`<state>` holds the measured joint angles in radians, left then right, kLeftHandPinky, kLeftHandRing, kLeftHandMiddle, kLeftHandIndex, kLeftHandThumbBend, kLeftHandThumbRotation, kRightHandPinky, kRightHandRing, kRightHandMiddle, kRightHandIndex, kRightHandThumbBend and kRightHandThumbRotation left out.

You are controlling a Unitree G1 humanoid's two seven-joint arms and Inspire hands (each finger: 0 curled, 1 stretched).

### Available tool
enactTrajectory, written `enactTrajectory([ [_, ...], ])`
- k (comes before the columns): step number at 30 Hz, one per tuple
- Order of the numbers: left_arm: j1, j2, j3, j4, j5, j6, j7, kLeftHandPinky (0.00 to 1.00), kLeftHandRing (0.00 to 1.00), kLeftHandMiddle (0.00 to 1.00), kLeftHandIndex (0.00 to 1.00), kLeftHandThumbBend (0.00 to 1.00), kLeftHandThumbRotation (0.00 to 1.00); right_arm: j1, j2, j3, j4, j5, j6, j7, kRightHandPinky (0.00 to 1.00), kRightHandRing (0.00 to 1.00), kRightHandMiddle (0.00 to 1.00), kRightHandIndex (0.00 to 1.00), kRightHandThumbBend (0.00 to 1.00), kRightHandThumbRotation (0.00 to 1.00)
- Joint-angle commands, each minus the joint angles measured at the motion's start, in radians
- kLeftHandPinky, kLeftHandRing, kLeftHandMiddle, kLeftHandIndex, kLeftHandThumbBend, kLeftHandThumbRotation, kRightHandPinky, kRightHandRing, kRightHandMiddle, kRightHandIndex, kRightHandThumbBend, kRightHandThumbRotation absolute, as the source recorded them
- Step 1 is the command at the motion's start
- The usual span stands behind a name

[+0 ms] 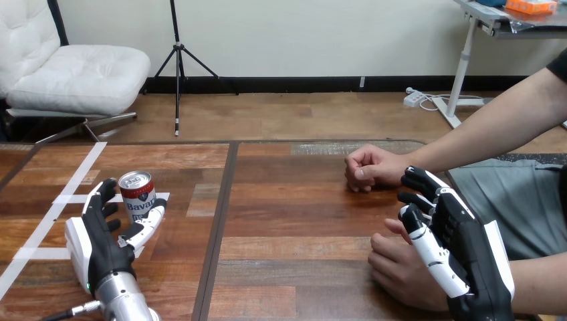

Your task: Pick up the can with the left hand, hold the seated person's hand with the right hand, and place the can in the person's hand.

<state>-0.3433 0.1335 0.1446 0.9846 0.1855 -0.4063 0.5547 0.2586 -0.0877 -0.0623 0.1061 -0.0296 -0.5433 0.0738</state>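
Bright, even light; soft faint shadows; mild sheen on table.

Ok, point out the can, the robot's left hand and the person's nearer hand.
can (pixel 138 196), head view, its label.
left hand (pixel 101 247), head view, its palm.
person's nearer hand (pixel 389 265), head view, its curled fingers.

Wooden table, white tape lines
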Motion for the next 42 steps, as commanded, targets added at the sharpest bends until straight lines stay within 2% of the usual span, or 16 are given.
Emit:
enactTrajectory([
  [1, -0.087, 0.034, -0.026, -0.002, 0.026, 0.014, 0.0, 0.82, 0.89, 0.92, 0.9, 0.7, 0.06, -0.052, -0.019, -0.014, -0.054, 0.006, -0.027, -0.004, 0.73, 0.81, 0.85, 0.84, 0.54, 0.64],
  [12, -0.096, 0.029, -0.033, 0.004, 0.028, 0.025, 0.03, 0.87, 0.94, 0.99, 0.98, 0.75, 0.09, -0.048, -0.018, -0.017, -0.057, 0.01, -0.023, 0.001, 0.73, 0.81, 0.85, 0.84, 0.55, 0.64],
  [30, -0.095, 0.025, -0.053, 0.012, 0.059, 0.008, 0.108, 0.89, 1.0, 1.0, 1.0, 0.74, 0.09, -0.044, -0.016, -0.02, -0.066, 0.002, -0.019, 0.001, 0.73, 0.81, 0.85, 0.84, 0.56, 0.66],
  [42, -0.095, 0.023, -0.05, 0.019, 0.042, 0.009, 0.1, 0.91, 0.99, 1.0, 1.0, 0.72, 0.09, -0.045, -0.012, -0.017, -0.067, 0.0, -0.015, 0.0, 0.73, 0.81, 0.85, 0.84, 0.55, 0.66],
])
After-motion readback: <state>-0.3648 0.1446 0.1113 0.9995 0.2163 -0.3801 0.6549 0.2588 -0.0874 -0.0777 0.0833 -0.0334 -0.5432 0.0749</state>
